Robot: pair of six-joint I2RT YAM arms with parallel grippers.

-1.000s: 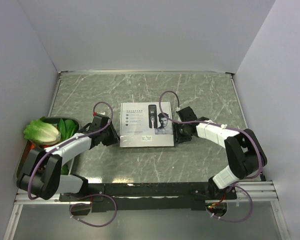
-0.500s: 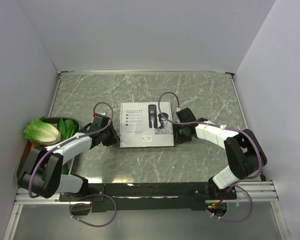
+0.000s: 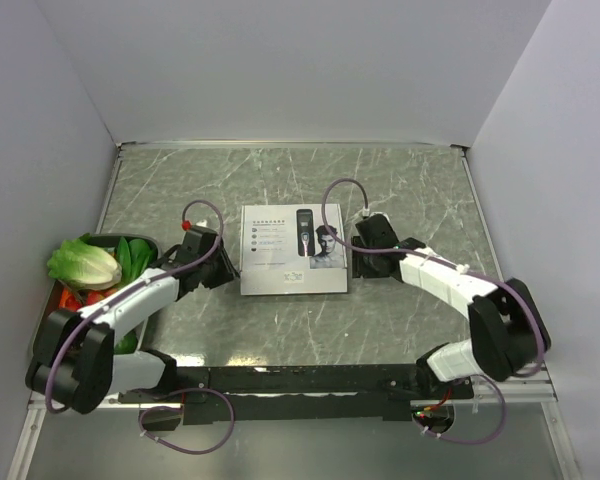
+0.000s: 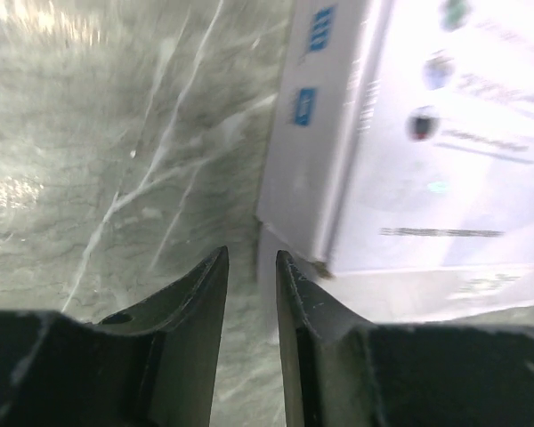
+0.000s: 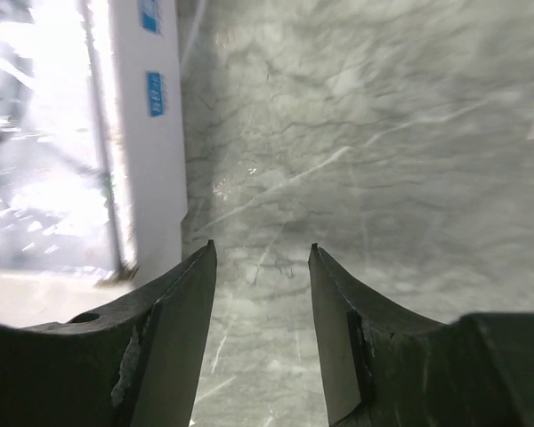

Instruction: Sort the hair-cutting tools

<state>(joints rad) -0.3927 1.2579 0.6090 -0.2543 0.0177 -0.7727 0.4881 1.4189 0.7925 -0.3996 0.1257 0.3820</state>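
Since the earlier frame the right arm's elbow has swung outward. We find the right gripper [image 5: 261,249] released, jaws apart over the bare marble table [image 3: 410,190], just beside the right edge of the white box [image 3: 280,270]. The left gripper [image 4: 251,258] is likewise released, its gap narrow, at the left edge. The hair-cutting tools are out of sight; only a printed clipper shows on the lid.

The white box [image 3: 293,250] lies closed, its inside hidden; the print on its lid is too small to read; the left wrist view shows it blurred and cut by the top and right edges; in the right wrist view glare washes it out; from above the left gripper [image 3: 223,272] and the right gripper [image 3: 354,263] are dark lumps, jaws too small to judge.
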